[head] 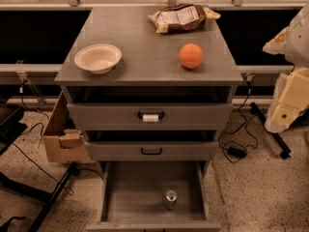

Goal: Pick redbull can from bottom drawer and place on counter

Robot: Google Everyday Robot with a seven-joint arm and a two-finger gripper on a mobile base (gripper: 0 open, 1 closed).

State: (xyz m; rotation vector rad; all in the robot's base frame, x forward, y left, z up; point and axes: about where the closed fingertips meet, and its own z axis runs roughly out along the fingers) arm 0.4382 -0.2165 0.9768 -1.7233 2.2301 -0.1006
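The redbull can (170, 199) stands upright in the open bottom drawer (125, 197), near its front and slightly right of the middle, its shiny top facing up. The counter (145, 57) is the grey top of the cabinet above. My gripper (286, 111) is at the right edge of the camera view, on the pale arm, beside the cabinet higher than its top. It is far from the can and holds nothing that I can see.
On the counter are a white bowl (98, 57) at the left, an orange ball (191, 55) at the right and a snack bag (182, 17) at the back. Two upper drawers with black handles (151, 115) stand slightly open. A cardboard box (62, 134) and cables lie at the left.
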